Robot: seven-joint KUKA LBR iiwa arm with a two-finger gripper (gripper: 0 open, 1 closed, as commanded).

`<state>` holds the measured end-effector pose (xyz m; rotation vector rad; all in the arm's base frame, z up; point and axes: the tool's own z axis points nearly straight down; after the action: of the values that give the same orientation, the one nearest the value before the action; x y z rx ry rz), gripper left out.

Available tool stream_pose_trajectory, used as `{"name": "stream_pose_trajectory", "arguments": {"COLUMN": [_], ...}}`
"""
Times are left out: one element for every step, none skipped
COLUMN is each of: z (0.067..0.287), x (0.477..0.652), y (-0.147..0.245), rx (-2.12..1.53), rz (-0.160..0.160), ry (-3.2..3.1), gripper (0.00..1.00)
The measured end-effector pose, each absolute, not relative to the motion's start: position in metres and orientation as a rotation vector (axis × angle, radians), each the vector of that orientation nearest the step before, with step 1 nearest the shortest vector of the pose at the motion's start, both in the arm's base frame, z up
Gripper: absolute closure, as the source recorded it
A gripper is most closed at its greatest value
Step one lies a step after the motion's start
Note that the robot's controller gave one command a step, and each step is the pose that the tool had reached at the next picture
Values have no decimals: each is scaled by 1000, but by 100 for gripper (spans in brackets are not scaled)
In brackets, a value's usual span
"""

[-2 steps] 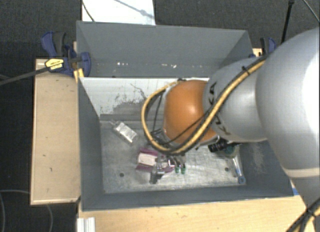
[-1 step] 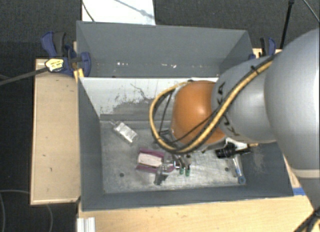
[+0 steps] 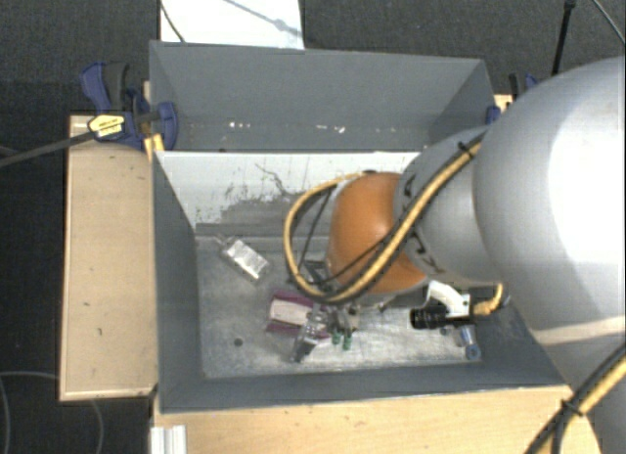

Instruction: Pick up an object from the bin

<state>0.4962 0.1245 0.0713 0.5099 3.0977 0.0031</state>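
From where I stand, the arm (image 3: 548,217) enters the bin (image 3: 313,100) from 3 o'clock and bends steeply downward, with its orange wrist cover (image 3: 367,227) above the middle of the floor and cables looped round it. The gripper (image 3: 328,333) points down, low over the floor on the bin's 6 o'clock side. Whether it is open or closed cannot be determined. The nearest item is a small purple-and-white box (image 3: 286,311), just beside the gripper at its 9 o'clock, long axis running roughly 9 to 3. In my judgement, a short shift toward 9 o'clock would centre the gripper over it. A black cylinder (image 3: 438,318) lies at the gripper's 3 o'clock and a silver packet (image 3: 245,258) at 10 o'clock, both apart from it.
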Motion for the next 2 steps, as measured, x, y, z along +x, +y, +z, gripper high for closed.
{"name": "stream_pose_trajectory", "arguments": {"z": [72, 74], "x": [497, 499], "y": [125, 125], "rx": [513, 515], "rz": [4, 7], "ry": [3096, 3090], "gripper": [0, 100]}}
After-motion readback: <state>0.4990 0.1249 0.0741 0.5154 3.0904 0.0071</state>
